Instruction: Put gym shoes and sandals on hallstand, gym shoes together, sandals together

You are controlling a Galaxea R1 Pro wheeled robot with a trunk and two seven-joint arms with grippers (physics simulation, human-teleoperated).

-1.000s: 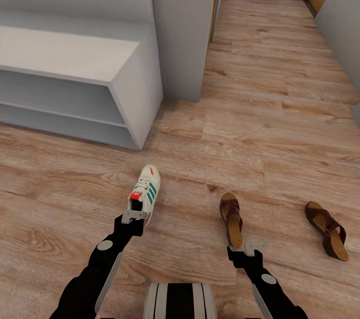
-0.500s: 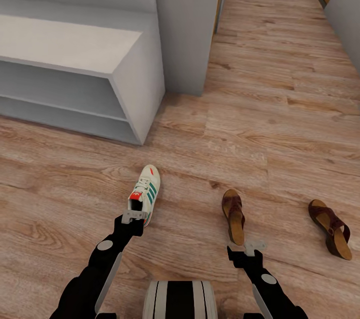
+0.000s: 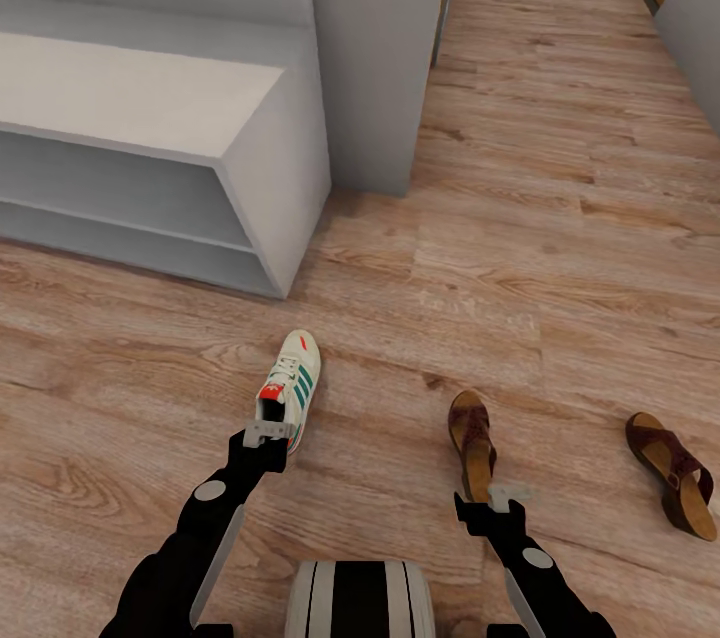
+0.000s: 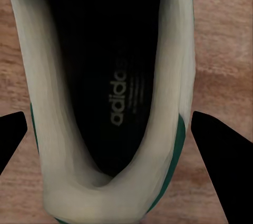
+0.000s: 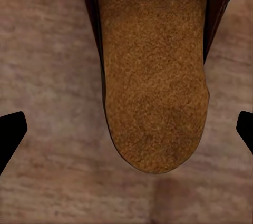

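While the left gripper (image 3: 269, 434) hangs at the heel of the gym shoe (image 3: 290, 384), its fingers closed on either side of the shoe's heel end, gripping it, the shoe is held off the corridor floor (image 3: 560, 248), toe toward the hallstand (image 3: 150, 118). The right gripper (image 3: 509, 493), fingers spread apart, sits over the heel end of the near sandal (image 3: 472, 430). The second sandal (image 3: 680, 473) lies well apart, farther from the hallstand.
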